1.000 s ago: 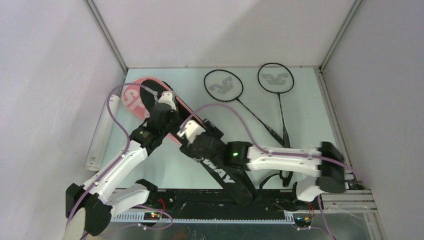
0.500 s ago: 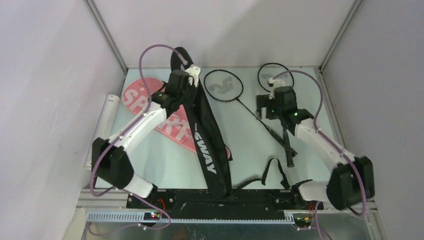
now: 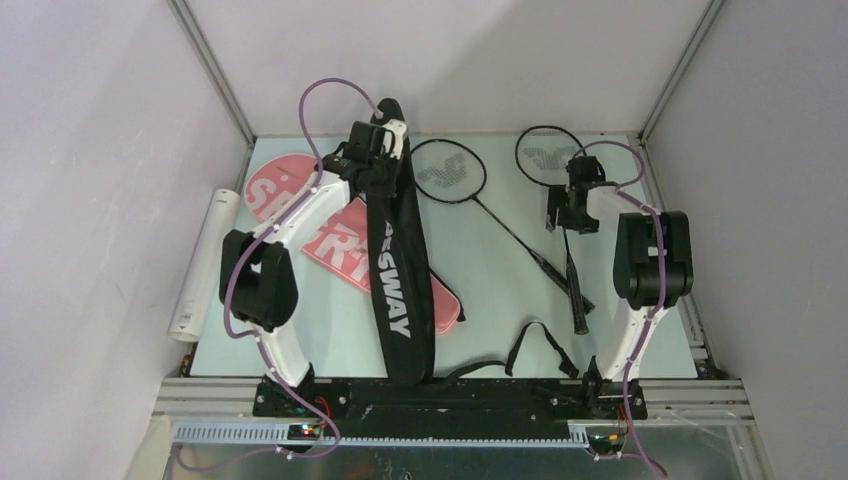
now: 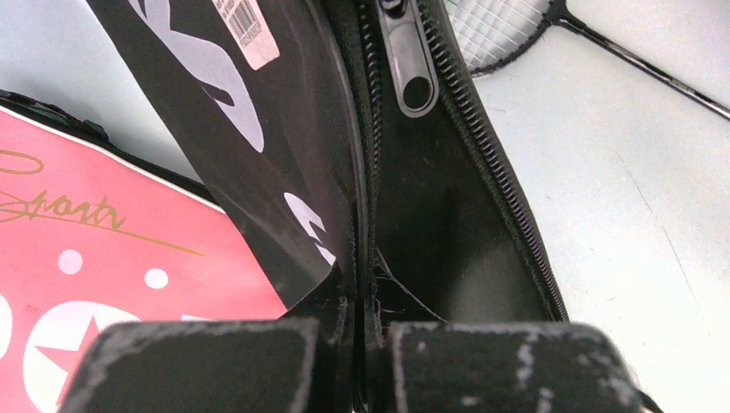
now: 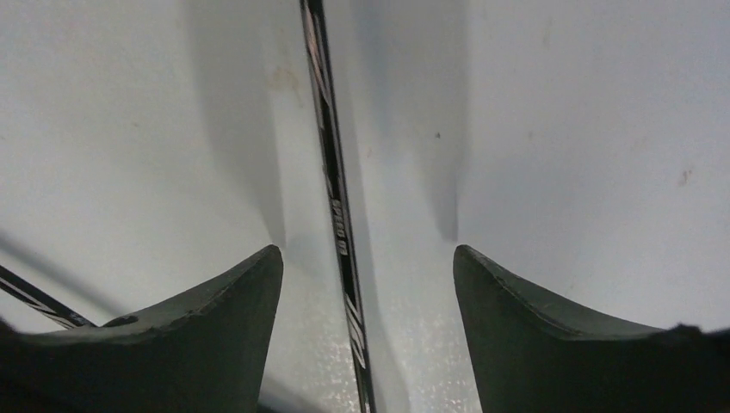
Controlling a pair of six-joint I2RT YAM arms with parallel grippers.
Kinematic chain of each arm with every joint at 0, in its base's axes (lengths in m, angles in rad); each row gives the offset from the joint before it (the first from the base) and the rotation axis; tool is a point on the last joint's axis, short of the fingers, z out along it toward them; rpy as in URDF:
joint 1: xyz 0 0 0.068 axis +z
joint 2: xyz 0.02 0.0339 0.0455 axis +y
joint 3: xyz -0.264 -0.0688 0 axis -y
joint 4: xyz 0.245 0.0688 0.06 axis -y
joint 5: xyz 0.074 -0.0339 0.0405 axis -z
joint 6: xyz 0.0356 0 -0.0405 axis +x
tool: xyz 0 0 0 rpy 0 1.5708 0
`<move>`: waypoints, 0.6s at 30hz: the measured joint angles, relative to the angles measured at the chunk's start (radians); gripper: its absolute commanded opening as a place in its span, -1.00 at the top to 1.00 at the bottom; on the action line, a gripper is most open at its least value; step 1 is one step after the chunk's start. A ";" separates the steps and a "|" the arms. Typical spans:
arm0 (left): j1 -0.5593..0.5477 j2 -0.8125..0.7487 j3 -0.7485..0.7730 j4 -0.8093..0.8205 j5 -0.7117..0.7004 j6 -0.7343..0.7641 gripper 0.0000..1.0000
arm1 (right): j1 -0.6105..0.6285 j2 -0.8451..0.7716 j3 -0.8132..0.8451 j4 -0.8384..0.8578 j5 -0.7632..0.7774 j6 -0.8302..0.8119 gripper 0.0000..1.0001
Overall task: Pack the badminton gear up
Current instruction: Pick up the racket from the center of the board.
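Black CROSSWAY bag (image 3: 400, 290) lies lengthwise over pink SPORT bag (image 3: 345, 262) on tabletop (image 3: 480, 300), zip open. Left claw (image 4: 357, 348) pinches its mouth edge at the far end, probably holding it open for loading. Right claw (image 5: 366, 292) is spread, straddling the right black racket (image 5: 331, 172) at its shaft, not gripping yet.

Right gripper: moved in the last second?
Yes. The right gripper swung rightward and farther out, reaching the unmoved right-hand black racket; its open jaws straddle the shaft.
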 measured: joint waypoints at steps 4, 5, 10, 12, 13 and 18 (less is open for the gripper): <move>0.023 0.047 0.058 -0.020 0.003 -0.034 1.00 | 0.005 0.031 0.054 -0.021 -0.019 -0.020 0.86; 0.027 0.060 0.073 -0.024 0.003 -0.042 1.00 | 0.006 0.036 0.059 -0.027 -0.028 -0.024 1.00; 0.046 0.124 0.167 -0.061 0.000 -0.077 1.00 | 0.005 0.024 0.061 -0.059 -0.066 -0.035 1.00; 0.053 0.160 0.225 -0.093 -0.002 -0.088 1.00 | 0.017 -0.028 0.041 -0.077 -0.036 -0.045 1.00; 0.055 0.173 0.244 -0.101 -0.006 -0.093 1.00 | 0.029 -0.061 0.030 -0.089 -0.016 -0.048 1.00; 0.073 0.263 0.384 -0.189 -0.051 -0.126 1.00 | 0.223 -0.376 -0.061 -0.118 0.156 -0.061 1.00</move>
